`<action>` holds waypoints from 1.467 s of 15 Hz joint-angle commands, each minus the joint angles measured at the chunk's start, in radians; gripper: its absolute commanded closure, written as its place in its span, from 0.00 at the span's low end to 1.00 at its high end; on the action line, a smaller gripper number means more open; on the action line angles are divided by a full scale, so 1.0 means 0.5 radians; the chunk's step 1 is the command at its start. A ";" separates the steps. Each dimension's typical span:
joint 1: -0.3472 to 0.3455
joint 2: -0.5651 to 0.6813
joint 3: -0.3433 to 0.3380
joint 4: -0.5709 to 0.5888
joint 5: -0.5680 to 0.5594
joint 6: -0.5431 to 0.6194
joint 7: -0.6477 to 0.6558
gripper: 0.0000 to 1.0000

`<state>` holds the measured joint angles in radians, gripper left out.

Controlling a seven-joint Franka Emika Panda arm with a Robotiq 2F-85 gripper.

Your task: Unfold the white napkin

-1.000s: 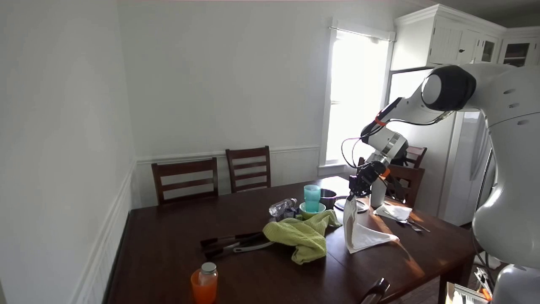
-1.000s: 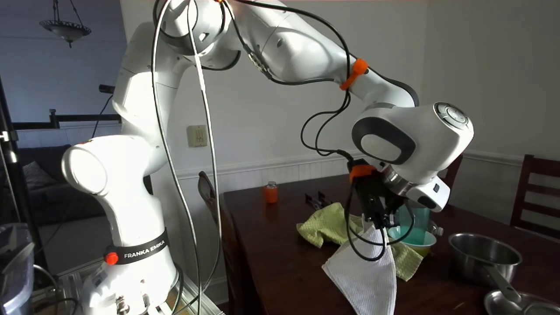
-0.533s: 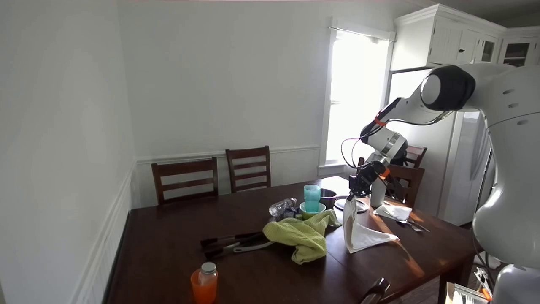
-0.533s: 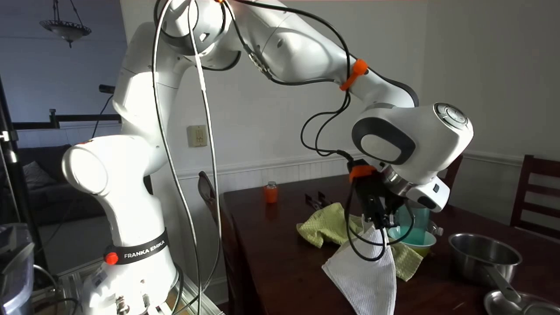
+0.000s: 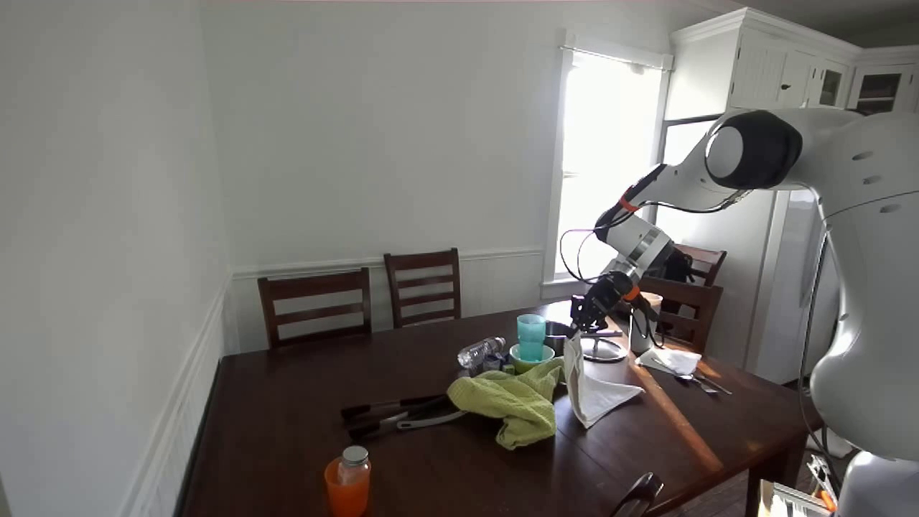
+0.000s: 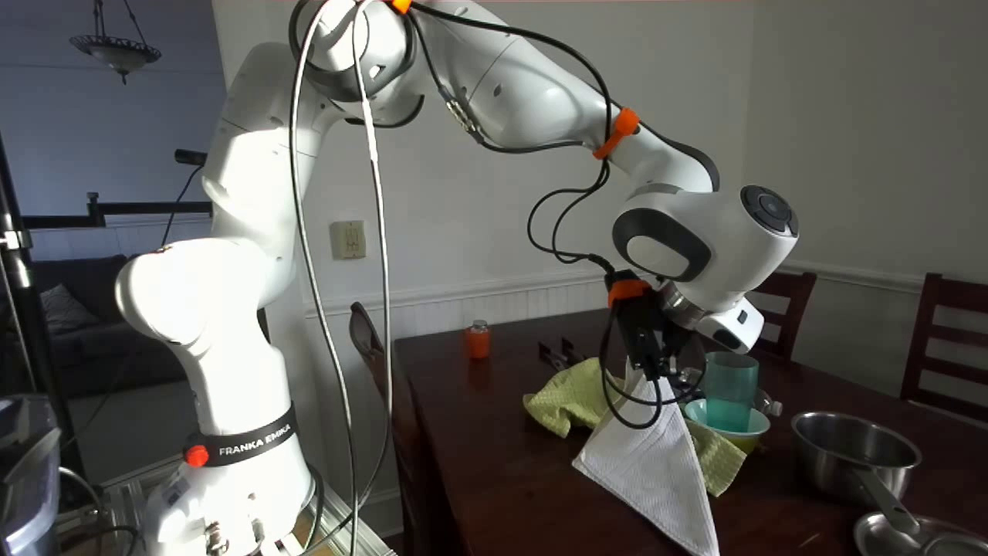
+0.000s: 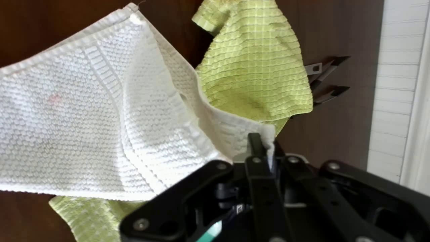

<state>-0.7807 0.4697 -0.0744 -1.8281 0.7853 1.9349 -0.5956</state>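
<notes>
The gripper has its fingers pinched on the upper edge of the white napkin, which hangs below them to the table. In an exterior view its lower part spreads right, the yellow-green cloth just to the left.

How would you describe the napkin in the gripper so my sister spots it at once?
Start with the dark wooden table, then find the black gripper above it, near the rumpled green cloth. The white napkin hangs from that gripper. Its colour sets it apart from the green cloth, and being held from the white sheet lying by the cutlery.
</notes>
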 commanded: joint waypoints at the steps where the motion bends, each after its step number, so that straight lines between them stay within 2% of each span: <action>1: 0.104 -0.006 -0.036 -0.003 0.186 0.002 0.073 0.99; 4: 0.190 -0.002 -0.062 -0.009 0.271 0.008 0.113 0.99; 5: 0.218 0.004 -0.080 -0.006 0.256 0.005 0.133 0.70; 7: 0.264 0.007 -0.118 -0.006 0.239 0.036 0.156 0.64; 16: 0.384 -0.068 -0.315 -0.055 0.028 0.338 0.127 0.01; 18: 0.378 -0.061 -0.335 -0.056 -0.039 0.361 0.120 0.00; 19: 0.348 -0.011 -0.296 0.007 0.027 0.309 0.126 0.04; 22: 0.343 -0.011 -0.308 0.006 -0.015 0.315 0.124 0.00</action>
<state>-0.6061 0.4622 -0.2310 -1.8294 0.7799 2.0948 -0.5357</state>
